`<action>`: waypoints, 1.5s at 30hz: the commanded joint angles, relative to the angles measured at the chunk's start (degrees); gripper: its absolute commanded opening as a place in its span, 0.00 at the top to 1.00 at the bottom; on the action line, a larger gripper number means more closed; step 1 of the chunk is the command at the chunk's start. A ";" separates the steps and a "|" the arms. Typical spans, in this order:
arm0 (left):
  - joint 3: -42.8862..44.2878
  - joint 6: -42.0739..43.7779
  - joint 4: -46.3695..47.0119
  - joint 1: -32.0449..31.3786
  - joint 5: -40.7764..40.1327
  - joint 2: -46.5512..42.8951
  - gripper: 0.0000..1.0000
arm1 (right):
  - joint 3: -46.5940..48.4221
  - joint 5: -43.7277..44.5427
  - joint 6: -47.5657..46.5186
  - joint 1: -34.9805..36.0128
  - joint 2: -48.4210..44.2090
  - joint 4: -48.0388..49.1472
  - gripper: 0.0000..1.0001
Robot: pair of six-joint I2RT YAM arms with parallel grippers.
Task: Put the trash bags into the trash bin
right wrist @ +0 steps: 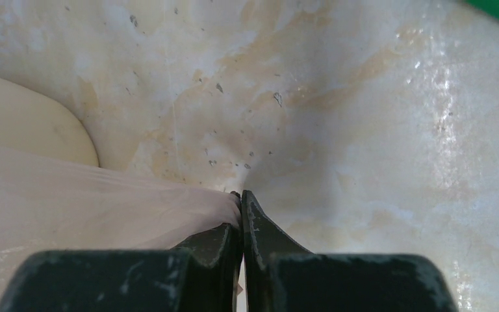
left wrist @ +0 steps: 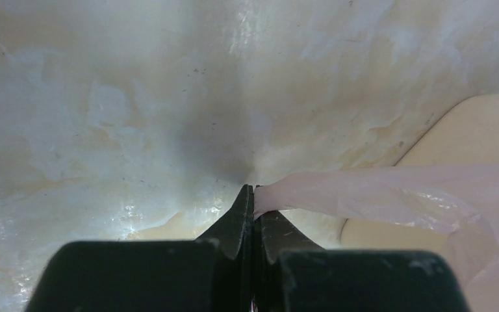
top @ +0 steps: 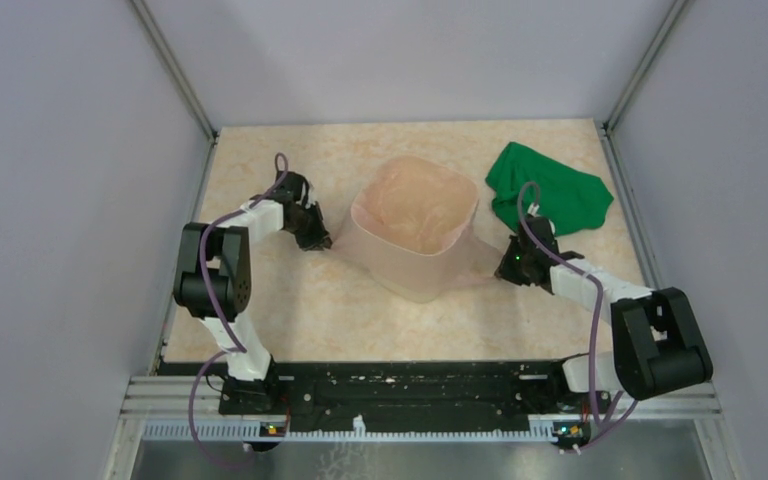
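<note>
The cream-beige trash bin (top: 415, 272) stands mid-table with the pale-pink trash bag (top: 415, 205) lining its mouth and draped over its rim. Left of the bin, my left gripper (top: 317, 240) is shut on the bag's left edge; the left wrist view shows the film (left wrist: 377, 192) stretching rightward from the closed fingertips (left wrist: 255, 195) over the bin wall (left wrist: 481, 130). Right of the bin, my right gripper (top: 505, 268) is shut on the bag's right edge, and the film (right wrist: 91, 208) runs leftward from its fingertips (right wrist: 240, 198) toward the bin (right wrist: 26, 123).
A crumpled green cloth (top: 550, 190) lies at the back right, just behind the right arm. Grey enclosure walls stand on the left, right and back. The marbled tabletop (top: 360, 320) extends in front of the bin.
</note>
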 commanded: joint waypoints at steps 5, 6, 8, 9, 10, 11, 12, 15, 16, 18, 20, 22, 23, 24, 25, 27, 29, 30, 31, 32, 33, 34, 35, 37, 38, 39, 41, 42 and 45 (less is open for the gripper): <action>-7.80 0.09 4.79 1.38 -2.78 -5.12 0.92 | 6.36 -0.42 -3.27 0.72 -0.74 -5.85 0.80; -8.29 -0.19 5.16 1.03 -2.52 -5.89 0.88 | 6.96 -0.05 -3.31 1.33 -1.27 -6.70 0.76; -8.95 -0.52 5.34 0.75 -2.22 -7.25 0.78 | 7.71 0.61 -3.29 1.95 -2.43 -8.52 0.66; -9.02 -0.50 5.10 0.75 -2.20 -8.08 0.74 | 7.84 0.88 -3.39 1.97 -3.25 -9.27 0.61; -8.95 -0.40 4.74 0.70 -2.39 -8.79 0.71 | 7.85 1.36 -3.52 1.98 -4.21 -10.19 0.57; -8.88 -0.23 4.40 0.74 -2.59 -9.52 0.67 | 7.93 1.97 -3.62 1.98 -5.52 -11.52 0.55; -8.81 -0.01 4.08 0.74 -2.74 -10.33 0.63 | 8.05 2.39 -3.70 1.97 -6.80 -12.50 0.53; -8.24 0.43 2.86 0.74 -2.73 -12.77 0.56 | 8.97 2.59 -3.96 1.98 -11.36 -15.18 0.50; -8.05 0.54 2.38 0.74 -3.04 -13.66 0.55 | 9.56 2.57 -3.94 1.98 -12.75 -16.12 0.49; -7.57 0.95 1.47 0.74 -3.63 -15.36 0.54 | 11.17 2.24 -4.17 1.98 -15.29 -17.95 0.48; -6.74 1.47 0.15 0.74 -4.51 -16.92 0.53 | 13.30 2.02 -4.32 2.06 -16.92 -19.92 0.48; -6.07 2.01 -1.07 0.74 -5.33 -18.45 0.53 | 15.82 1.97 -4.51 2.22 -18.17 -21.83 0.48; -5.58 2.24 -1.49 0.77 -5.68 -19.15 0.54 | 17.23 2.18 -4.58 2.36 -18.68 -22.72 0.48; -5.07 2.57 -1.91 0.75 -5.87 -19.80 0.55 | 18.95 2.15 -4.66 2.61 -19.13 -23.60 0.48; -4.35 2.87 -2.28 0.75 -5.87 -20.35 0.56 | 20.76 2.34 -4.90 2.90 -19.44 -24.61 0.47; -2.66 3.07 -2.77 0.67 -4.74 -21.04 0.59 | 24.92 3.25 -5.34 3.74 -19.59 -26.41 0.46; -1.30 2.90 -2.08 0.30 -2.27 -21.54 0.62 | 29.56 4.13 -5.81 5.10 -19.07 -28.05 0.45; -0.71 2.59 -1.82 -0.33 -1.51 -21.68 0.63 | 31.87 4.58 -6.07 5.82 -18.59 -28.80 0.45; -0.18 2.16 -1.62 -1.09 -0.87 -21.55 0.64 | 34.04 4.87 -6.28 6.85 -17.90 -29.31 0.45; 0.23 1.59 -1.39 -2.01 -0.41 -21.23 0.65 | 36.29 4.97 -6.57 7.72 -17.16 -29.71 0.45; 0.42 0.99 -1.18 -3.13 -0.30 -20.84 0.66 | 39.05 5.04 -6.75 8.65 -16.25 -30.05 0.45; 0.60 0.50 -0.92 -4.22 -0.37 -20.51 0.67 | 41.04 5.21 -7.09 9.75 -15.17 -30.28 0.45; 0.52 -0.02 -0.58 -5.33 -0.69 -20.31 0.68 | 43.23 5.66 -7.32 11.05 -14.01 -30.54 0.45; -0.04 -1.01 0.42 -7.47 -1.11 -20.16 0.71 | 47.84 7.61 -8.29 14.57 -10.93 -31.65 0.45; -0.39 -1.52 0.89 -8.74 -1.50 -20.18 0.72 | 50.28 8.84 -8.87 16.48 -9.26 -32.38 0.45; -0.74 -1.99 1.11 -9.99 -1.93 -20.20 0.73 | 52.53 9.84 -9.33 18.37 -6.98 -32.96 0.45; -1.62 -3.23 1.53 -12.58 -2.79 -20.42 0.74 | 56.96 10.89 -10.40 21.70 -3.39 -34.14 0.44; -2.22 -3.79 1.90 -13.44 -2.94 -20.75 0.74 | 58.93 11.31 -10.86 23.14 -1.56 -34.88 0.44; -4.81 -5.87 3.11 -16.24 -3.88 -22.44 0.76 | 63.40 12.43 -12.19 26.86 3.12 -37.03 0.44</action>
